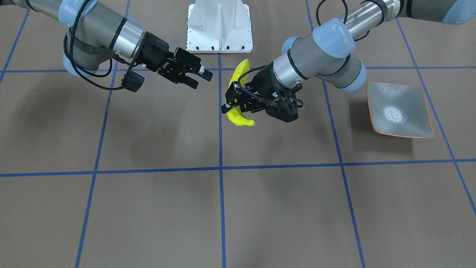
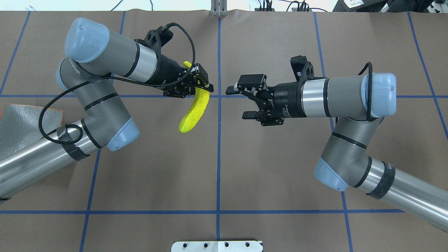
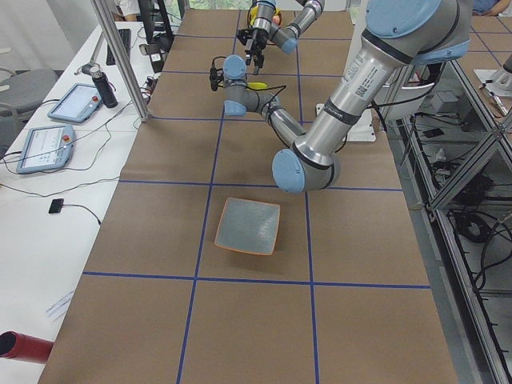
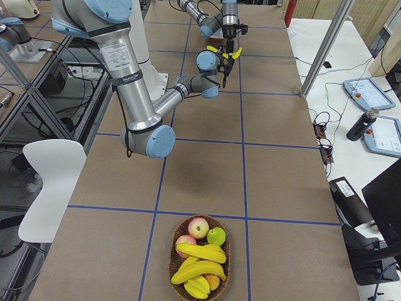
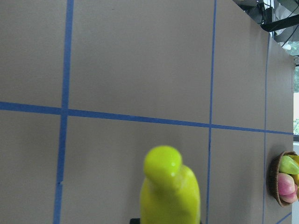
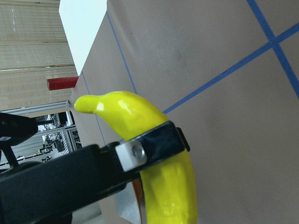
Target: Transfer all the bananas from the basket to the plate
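Banana (image 1: 240,118) hangs above the surface in the front view, clamped in the jaws of the left gripper (image 1: 230,98), well apart from the plate (image 1: 399,109). Overhead, the right gripper (image 2: 237,103) shows jaws spread, empty. Right side view: other bananas (image 4: 200,254) lie in the basket (image 4: 171,263).

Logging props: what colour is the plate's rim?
Orange, thin, around the grey-green plate; clearest in the exterior front-facing view.

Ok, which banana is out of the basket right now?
The banana clamped in the left tool, held up in mid-air. The other bananas lie in the basket; the plate is empty.
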You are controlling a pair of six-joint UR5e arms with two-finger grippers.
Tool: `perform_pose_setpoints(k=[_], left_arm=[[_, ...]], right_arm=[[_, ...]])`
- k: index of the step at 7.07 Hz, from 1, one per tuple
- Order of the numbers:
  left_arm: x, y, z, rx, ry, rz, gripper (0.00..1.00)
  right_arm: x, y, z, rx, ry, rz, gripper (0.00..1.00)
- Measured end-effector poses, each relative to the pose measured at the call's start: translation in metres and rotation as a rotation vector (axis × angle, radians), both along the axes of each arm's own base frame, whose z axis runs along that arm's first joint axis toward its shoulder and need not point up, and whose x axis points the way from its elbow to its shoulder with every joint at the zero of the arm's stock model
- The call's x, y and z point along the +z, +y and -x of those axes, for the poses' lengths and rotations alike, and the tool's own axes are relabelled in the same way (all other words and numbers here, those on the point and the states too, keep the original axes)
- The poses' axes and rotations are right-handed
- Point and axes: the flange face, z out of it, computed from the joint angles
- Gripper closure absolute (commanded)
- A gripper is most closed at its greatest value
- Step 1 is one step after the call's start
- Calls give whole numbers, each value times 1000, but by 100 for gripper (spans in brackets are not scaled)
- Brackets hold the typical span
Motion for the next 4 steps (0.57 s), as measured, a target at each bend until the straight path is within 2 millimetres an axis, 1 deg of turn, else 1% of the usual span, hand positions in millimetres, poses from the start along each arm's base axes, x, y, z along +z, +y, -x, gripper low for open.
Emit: perform_pose_setpoints(k=[1,2,3,4], left_arm=[[30,-2,26,-18,-29,20,100],[65,-9,53,-34,-69,27,100],[112,-14,84,-51,-128,3,100],[164,-16,119,-69,-197,-35,100]], right_arm=[[17,-4,-10,22,16,4,0],[32,-8,-17,47,37,4,0],[48,-11,-20,72,68,-3,0],[63,-14,-21,93,98,-12,0]])
